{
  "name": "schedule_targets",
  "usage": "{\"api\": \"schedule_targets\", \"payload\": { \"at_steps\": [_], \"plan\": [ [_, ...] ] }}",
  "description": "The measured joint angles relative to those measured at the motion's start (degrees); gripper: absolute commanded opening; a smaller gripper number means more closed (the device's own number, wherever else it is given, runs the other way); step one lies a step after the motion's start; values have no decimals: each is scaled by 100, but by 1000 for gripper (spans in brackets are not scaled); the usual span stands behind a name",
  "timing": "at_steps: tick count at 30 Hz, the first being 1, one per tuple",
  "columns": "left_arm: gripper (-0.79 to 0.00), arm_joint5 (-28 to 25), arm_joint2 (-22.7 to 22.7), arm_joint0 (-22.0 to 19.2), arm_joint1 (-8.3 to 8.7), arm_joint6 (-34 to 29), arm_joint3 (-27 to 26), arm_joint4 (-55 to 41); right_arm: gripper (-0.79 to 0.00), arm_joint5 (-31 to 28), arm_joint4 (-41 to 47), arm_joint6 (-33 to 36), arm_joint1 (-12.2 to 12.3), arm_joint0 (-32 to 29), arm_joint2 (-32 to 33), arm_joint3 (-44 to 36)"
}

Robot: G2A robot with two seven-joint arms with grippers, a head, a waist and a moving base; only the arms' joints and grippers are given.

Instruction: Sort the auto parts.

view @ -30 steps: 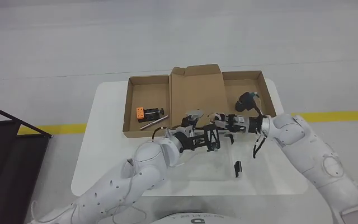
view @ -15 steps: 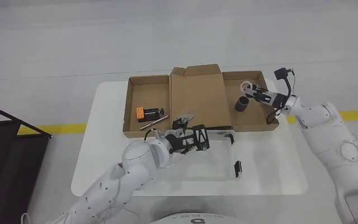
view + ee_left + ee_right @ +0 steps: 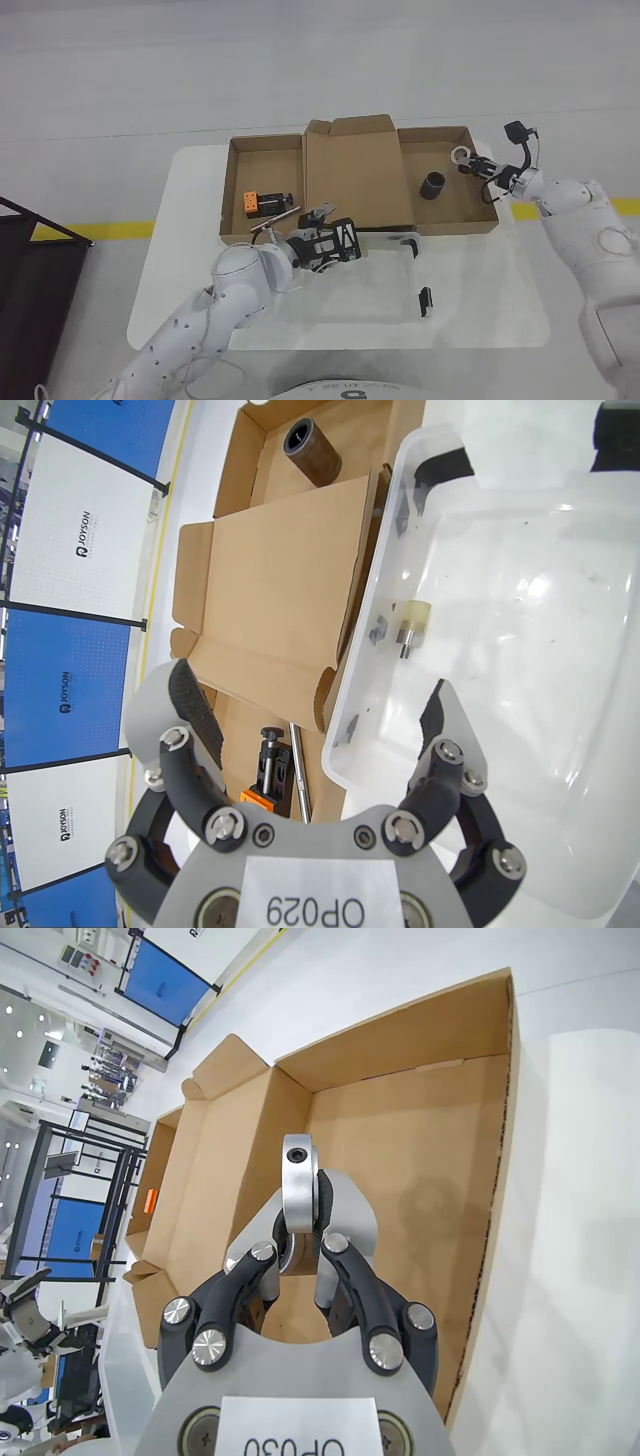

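Right pincer (image 3: 302, 1223) clamped on 1 steel collar (image 3: 298, 1178), above the cardboard box's (image 3: 360, 170) right compartment, where 1 black sleeve (image 3: 312, 452) lies. Left pincer (image 3: 310, 680) wide open, holding nothing, over clear bin (image 3: 380, 550) with 1 stud (image 3: 412, 622). Left compartment: 1 orange clamp (image 3: 265, 203), 1 rod (image 3: 277, 218).

Silver collar (image 3: 299, 1183) clamped in right gripper (image 3: 301, 1208) over box (image 3: 400, 1053); black sleeve (image 3: 432, 186) lying inside.

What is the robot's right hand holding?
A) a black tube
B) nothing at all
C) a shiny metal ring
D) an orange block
C: the right gripper is shut on a silver metal ring, holding it over the cardboard box.
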Motion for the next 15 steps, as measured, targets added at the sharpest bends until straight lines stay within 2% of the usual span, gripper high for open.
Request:
{"api": "schedule_targets", "payload": {
  "at_steps": [1,3,4,5,11,15],
  "plan": [
    [0,-34,-11,7,3,25,13,19,-628,-2,-60,-14,-13,44,-26,93],
    [0,-105,-41,36,15,73,35,70,-397,65,-234,-91,-41,136,-84,292],
    [0,-123,-51,47,18,83,38,85,-31,96,-294,-117,-54,167,-108,358],
    [0,-130,-56,52,20,86,39,91,0,113,-334,-130,-68,191,-130,411],
    [0,-128,-55,52,20,85,38,91,0,-93,-437,-218,-118,264,-171,564],
    [0,-128,-55,52,19,84,38,90,0,-507,-419,-393,-82,211,-70,486]
  ]
}}
